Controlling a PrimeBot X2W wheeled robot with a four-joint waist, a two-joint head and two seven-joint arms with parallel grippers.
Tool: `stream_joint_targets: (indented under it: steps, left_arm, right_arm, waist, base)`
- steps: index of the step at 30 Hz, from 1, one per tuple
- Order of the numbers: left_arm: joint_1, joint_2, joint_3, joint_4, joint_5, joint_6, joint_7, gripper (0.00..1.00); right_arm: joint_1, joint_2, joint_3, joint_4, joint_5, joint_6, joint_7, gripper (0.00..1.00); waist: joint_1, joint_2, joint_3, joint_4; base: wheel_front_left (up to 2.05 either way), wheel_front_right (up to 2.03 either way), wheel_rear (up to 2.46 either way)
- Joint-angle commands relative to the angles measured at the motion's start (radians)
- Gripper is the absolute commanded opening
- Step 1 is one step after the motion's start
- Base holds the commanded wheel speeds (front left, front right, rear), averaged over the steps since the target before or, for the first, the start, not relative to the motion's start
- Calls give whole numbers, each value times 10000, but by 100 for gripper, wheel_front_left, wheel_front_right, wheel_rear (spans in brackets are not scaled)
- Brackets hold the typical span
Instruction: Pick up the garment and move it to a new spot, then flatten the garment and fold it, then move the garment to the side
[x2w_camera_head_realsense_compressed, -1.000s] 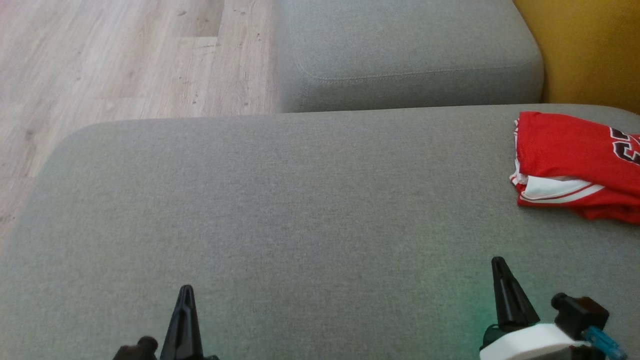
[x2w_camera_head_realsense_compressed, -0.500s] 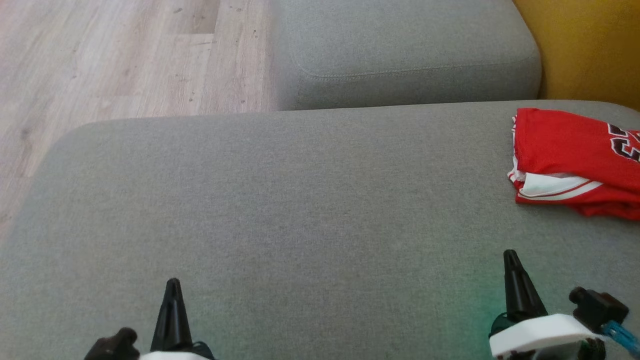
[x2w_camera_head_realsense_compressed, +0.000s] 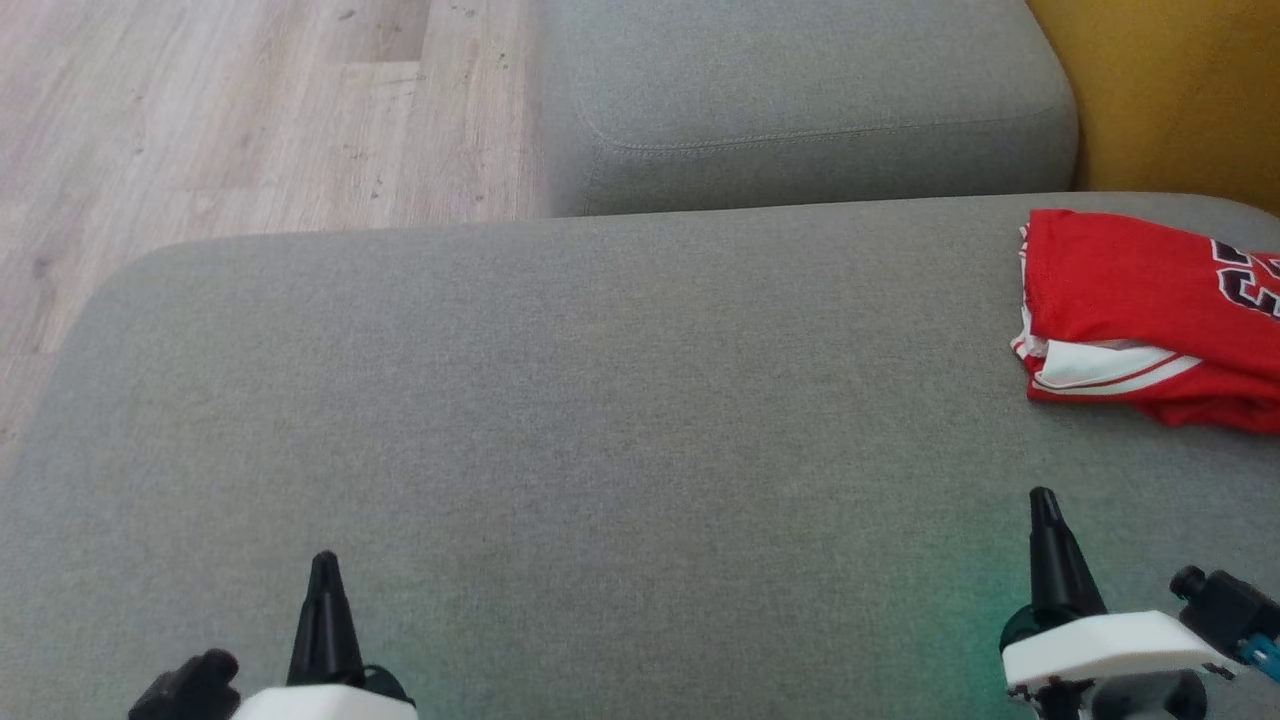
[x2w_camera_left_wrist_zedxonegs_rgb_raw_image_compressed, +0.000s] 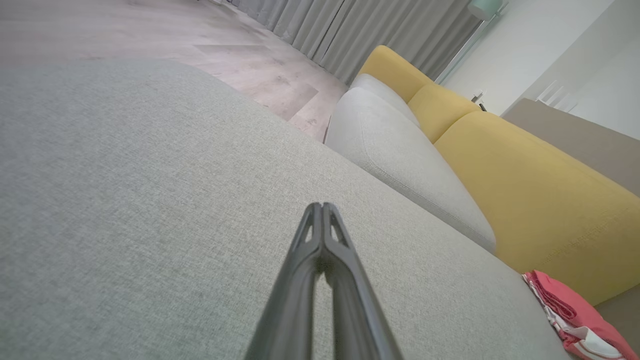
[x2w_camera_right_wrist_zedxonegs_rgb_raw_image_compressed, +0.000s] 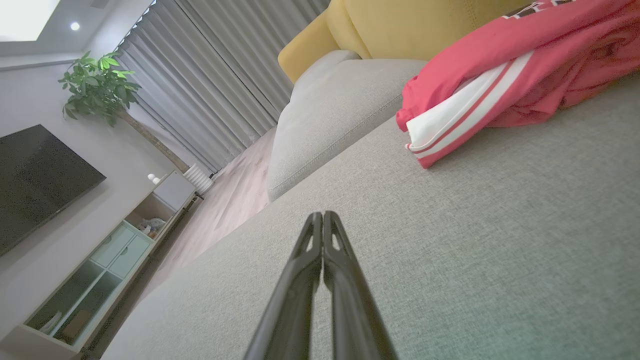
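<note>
The jersey (x2w_camera_head_realsense_compressed: 1130, 290) lies roughly folded at the far right of the grey cushion (x2w_camera_head_realsense_compressed: 600, 400), close to the yellow backrest (x2w_camera_head_realsense_compressed: 1170, 90) and cut off by the view's right edge. Our right tool (x2w_camera_head_realsense_compressed: 1043, 498) hovers nearer than it and apart from it, fingers together, empty. Our left tool (x2w_camera_head_realsense_compressed: 323, 560) is likewise together and empty, well apart to the left. We judge the risk to be the white-striped flap at its near left corner: a brush from the right tool could catch it and undo the fold.

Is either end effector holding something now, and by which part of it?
Nothing is held. The left end effector and the right end effector are both shut and empty; the folded red jersey with black lettering lies apart on the grey fabric cushion.
</note>
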Motion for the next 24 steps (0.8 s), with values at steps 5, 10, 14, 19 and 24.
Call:
stream_joint_targets:
  steps: [5,10,14,19,24]
  left_arm:
    - [-640,155,320,-208,-754,-164,162,0]
    - [-747,165,429,-164,-1361,-252,297,0]
    - [-833,172,517,-129,-1845,-322,407,0]
    - [-940,179,630,-84,-2449,-409,546,0]
    - [-1047,184,745,-39,-3046,-496,686,0]
  right_arm:
    - [-627,-188,-40,-359,788,-2,168,0]
    - [-702,-196,-111,-364,1397,-2,305,0]
    - [-762,-201,-169,-368,1884,-3,416,0]
    - [-837,-207,-242,-373,2491,-3,556,0]
    - [-912,-211,-317,-378,3093,-3,696,0]
  waist:
    - [-1,0,28,-29]
    - [-1,0,56,-56]
    - [-1,0,78,-79]
    - [-1,0,106,-107]
    - [-1,0,133,-134]
  base:
    - [0,0,0]
    - [0,0,0]
    - [0,0,0]
    - [0,0,0]
    - [0,0,0]
